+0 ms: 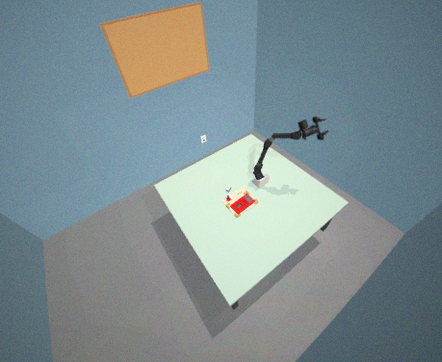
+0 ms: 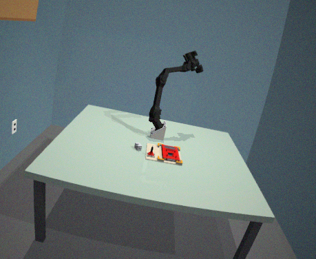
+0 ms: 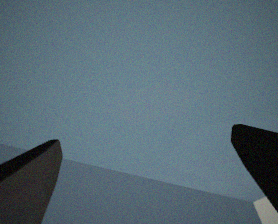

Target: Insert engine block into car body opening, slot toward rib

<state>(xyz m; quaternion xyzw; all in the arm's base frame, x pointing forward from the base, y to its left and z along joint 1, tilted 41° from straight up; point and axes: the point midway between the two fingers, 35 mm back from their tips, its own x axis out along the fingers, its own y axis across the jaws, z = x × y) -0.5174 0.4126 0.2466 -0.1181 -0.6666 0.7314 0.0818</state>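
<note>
The small grey block that looks like the engine block [image 1: 228, 189] [image 2: 138, 147] lies on the table, just left of the pale board in the exterior view. The red car body [image 1: 249, 204] [image 2: 164, 150] lies flat on that board. A small dark opening [image 1: 239, 206] [image 2: 171, 154] shows in it; the rib and the inside are too small to make out. My gripper [image 1: 325, 126] [image 2: 199, 68] [image 3: 147, 140] is open and empty. It is high above the table, far from the block and the car body. The wrist view shows only the fingers and wall.
The pale board [image 1: 233, 195] [image 2: 156, 157] has orange pieces at the car body's corners. An upright black and red piece [image 1: 228, 198] [image 2: 151, 151] stands on its left part. My arm's base [image 1: 261, 181] [image 2: 159, 133] stands behind the board.
</note>
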